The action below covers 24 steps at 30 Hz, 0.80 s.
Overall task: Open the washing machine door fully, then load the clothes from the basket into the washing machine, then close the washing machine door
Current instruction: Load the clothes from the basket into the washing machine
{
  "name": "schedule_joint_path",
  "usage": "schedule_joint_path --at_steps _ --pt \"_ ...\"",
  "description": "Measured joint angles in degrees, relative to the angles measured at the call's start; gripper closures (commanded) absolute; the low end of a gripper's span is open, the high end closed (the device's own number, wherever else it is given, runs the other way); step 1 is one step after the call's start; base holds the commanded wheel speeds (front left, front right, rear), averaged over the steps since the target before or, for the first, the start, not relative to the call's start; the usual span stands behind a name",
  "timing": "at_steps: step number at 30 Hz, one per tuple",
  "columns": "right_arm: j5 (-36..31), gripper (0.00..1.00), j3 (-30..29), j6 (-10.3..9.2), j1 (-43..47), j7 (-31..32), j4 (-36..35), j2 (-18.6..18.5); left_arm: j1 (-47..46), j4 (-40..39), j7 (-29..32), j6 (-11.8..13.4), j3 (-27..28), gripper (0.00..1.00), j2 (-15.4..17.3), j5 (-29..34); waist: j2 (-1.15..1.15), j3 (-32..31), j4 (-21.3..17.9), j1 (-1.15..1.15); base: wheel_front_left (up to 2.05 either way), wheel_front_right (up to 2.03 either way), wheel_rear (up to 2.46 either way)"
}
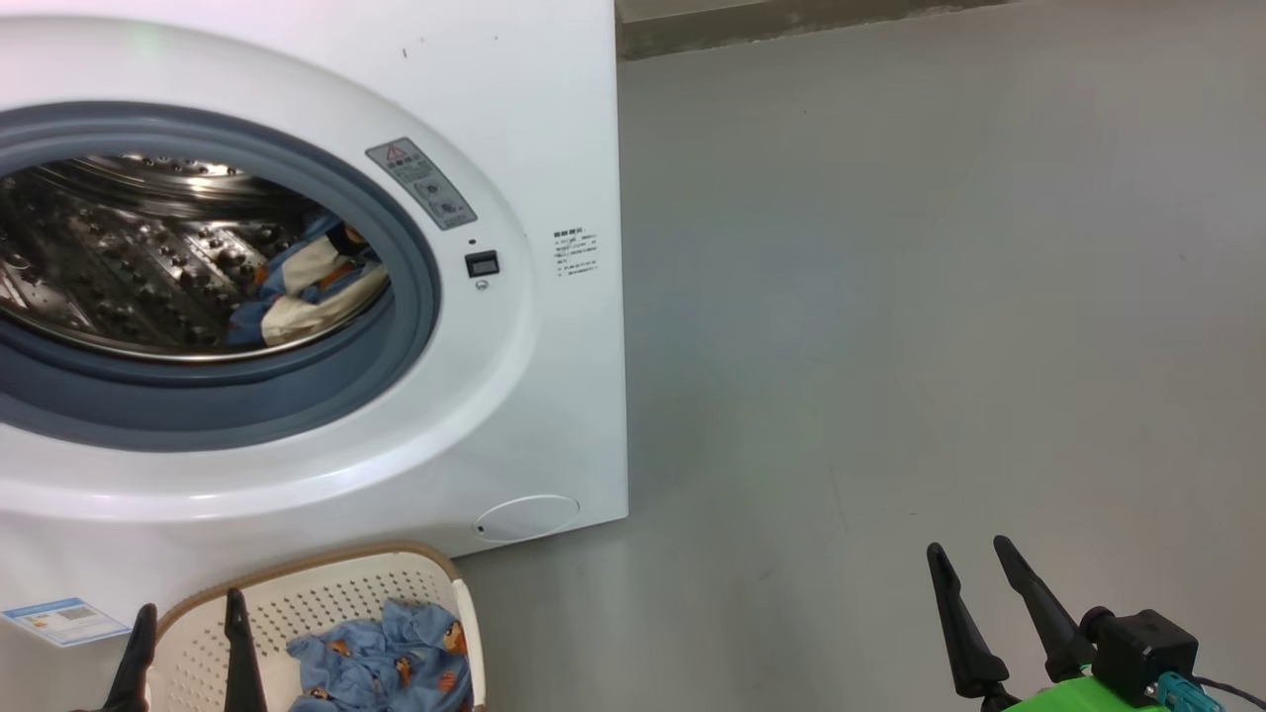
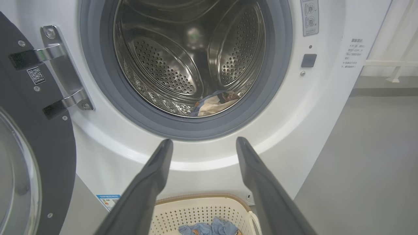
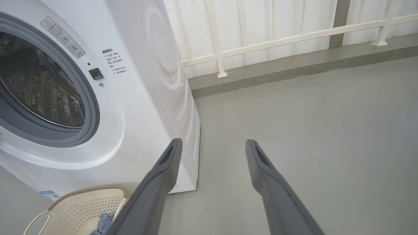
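Smooth grey floor [image 1: 890, 297]; perforated steel drum [image 2: 163, 68]; perforated cream basket [image 1: 326, 593].

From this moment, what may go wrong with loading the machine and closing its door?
1. The blue and cream garment in the steel drum lies near the grey-blue rubber gasket; closing might pinch it.
2. One light blue printed garment lies in the cream perforated basket; the open left jaws could snag the basket's holes or rim.
3. The round black-rimmed door stands open near those jaws, so a sideways swing might knock it.
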Motion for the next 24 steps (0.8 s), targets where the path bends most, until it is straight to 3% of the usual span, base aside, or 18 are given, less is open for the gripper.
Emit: schedule_joint_path --at_steps 24 --pt "-0.4 0.00 -0.5 0.00 0.0 0.0 -0.1 0.2 1.6 -0.5 0.0 1.0 -0.3 0.00 -0.2 -0.2 0.00 -0.5 0.7 0.00 0.00 0.00 0.00"
